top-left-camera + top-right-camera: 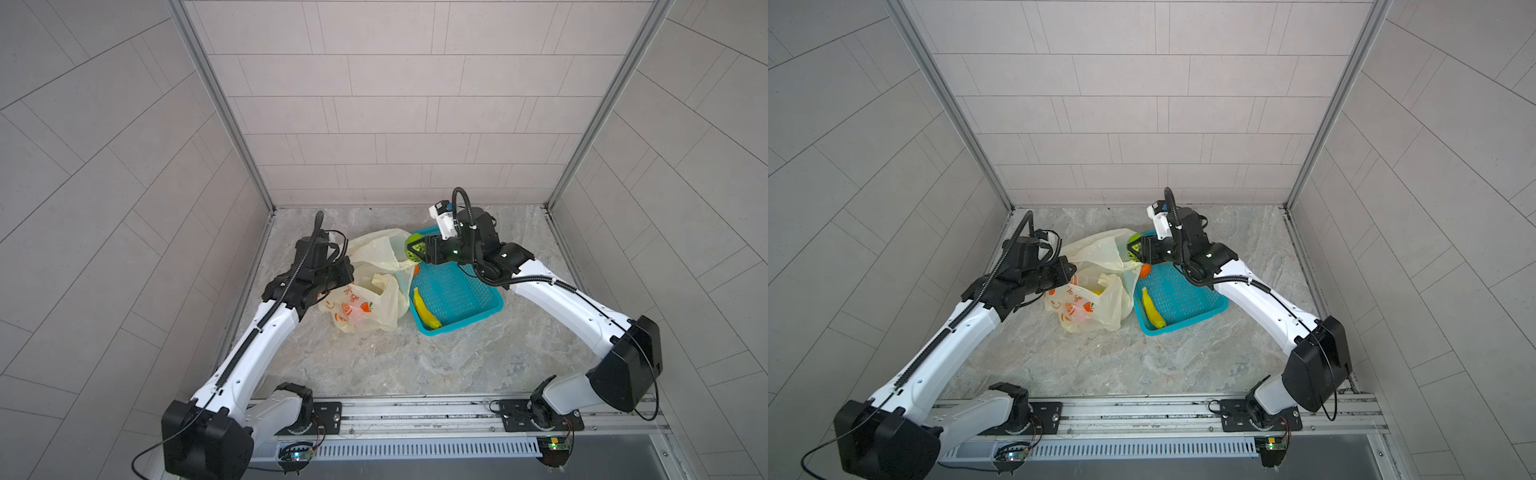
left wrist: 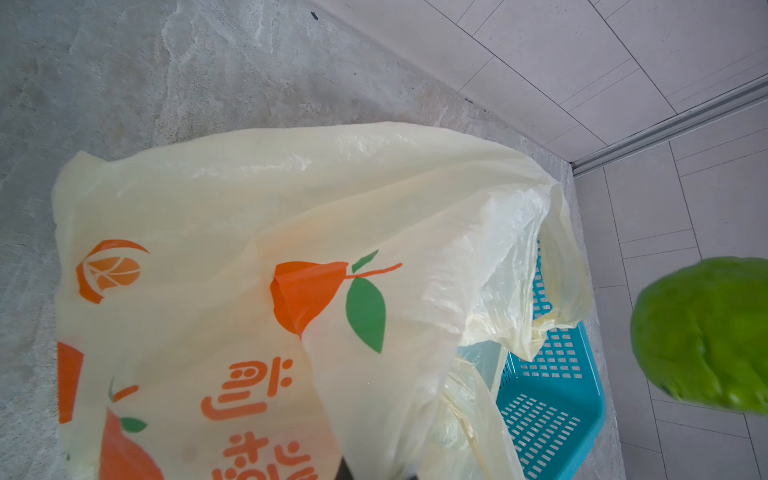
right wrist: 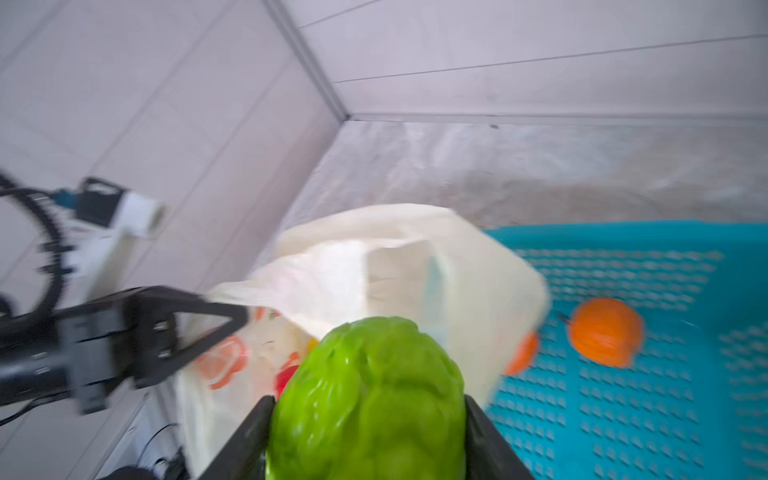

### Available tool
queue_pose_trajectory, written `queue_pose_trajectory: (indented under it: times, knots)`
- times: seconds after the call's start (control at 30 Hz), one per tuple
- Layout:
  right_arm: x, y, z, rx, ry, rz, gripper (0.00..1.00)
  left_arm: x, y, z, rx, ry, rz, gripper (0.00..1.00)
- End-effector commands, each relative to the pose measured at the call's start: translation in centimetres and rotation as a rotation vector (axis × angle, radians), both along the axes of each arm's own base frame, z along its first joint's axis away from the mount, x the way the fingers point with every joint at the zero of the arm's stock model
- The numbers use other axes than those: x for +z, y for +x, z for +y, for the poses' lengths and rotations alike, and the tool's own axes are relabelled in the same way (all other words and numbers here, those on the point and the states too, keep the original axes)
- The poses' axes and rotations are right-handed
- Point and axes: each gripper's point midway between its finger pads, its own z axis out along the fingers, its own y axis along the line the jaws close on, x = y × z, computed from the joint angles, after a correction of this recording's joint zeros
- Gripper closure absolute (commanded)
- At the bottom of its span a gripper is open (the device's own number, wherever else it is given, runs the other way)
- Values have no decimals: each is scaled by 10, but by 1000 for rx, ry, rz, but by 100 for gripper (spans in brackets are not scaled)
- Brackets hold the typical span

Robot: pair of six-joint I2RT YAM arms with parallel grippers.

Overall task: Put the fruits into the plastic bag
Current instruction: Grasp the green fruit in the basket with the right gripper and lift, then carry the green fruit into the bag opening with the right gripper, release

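Observation:
The pale-yellow plastic bag (image 1: 376,286) (image 1: 1096,282) (image 2: 291,216) (image 3: 374,257) lies crumpled left of the teal basket. My left gripper (image 1: 350,271) (image 1: 1072,270) (image 3: 242,318) is shut on the bag's upper edge and holds its mouth up. In the left wrist view the bag covers that gripper's fingers. My right gripper (image 1: 417,249) (image 1: 1137,249) (image 3: 369,405) is shut on the green spiky fruit (image 1: 414,245) (image 1: 1133,246) (image 2: 702,332) (image 3: 370,374), in the air beside the bag's mouth. A banana (image 1: 426,311) (image 1: 1153,311) and two orange fruits (image 1: 1145,271) (image 3: 604,331) lie in the basket. Something red (image 3: 284,379) shows inside the bag.
The teal mesh basket (image 1: 469,299) (image 1: 1187,301) (image 2: 548,419) (image 3: 648,419) sits right of the bag, touching it, under my right wrist. Tiled walls close in the marble table on three sides. The arms' base rail runs along the front edge.

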Motion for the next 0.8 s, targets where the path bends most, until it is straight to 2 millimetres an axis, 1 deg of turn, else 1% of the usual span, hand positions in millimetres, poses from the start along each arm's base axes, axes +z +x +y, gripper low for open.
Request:
queue_pose_trajectory:
  times: [0.0,0.07,0.1,0.13,0.2,0.27,0.33,0.4,0.43,0.53,0.6,0.67,0.73,0.77]
  knots:
    - [-10,-22,59,203,21,17,46,6,3,0,3,-10,-16,100]
    - [-19,-35,89,291,16,41,46,9,2,0,4,-11,-22,100]
    - [-23,-38,100,316,10,53,46,9,2,1,5,-9,-21,100]
    - [-34,-40,110,338,-6,76,46,11,2,1,8,-7,-24,100]
    - [-55,-37,120,341,-38,124,46,12,1,2,9,-8,-28,100]
    - [-77,-26,123,299,-55,185,46,13,0,2,10,-8,-30,100]
    - [-93,-12,122,241,-63,226,46,13,-1,3,14,-9,-31,100]
    - [-102,-1,122,212,-67,233,45,12,-2,4,17,-5,-29,100]
    - [-103,3,124,206,-68,231,45,13,-2,4,19,-5,-32,100]
    - [-112,11,132,209,-79,249,44,12,-3,4,18,-3,-31,100]
    - [-116,11,140,224,-76,268,43,13,-2,4,19,-3,-35,100]
    - [-119,8,146,241,-80,284,37,14,-1,5,21,-2,-36,100]
    - [-119,7,146,238,-74,296,25,15,-1,5,20,-1,-38,100]
    - [-117,8,146,237,-68,289,21,15,-1,4,18,-3,-39,100]
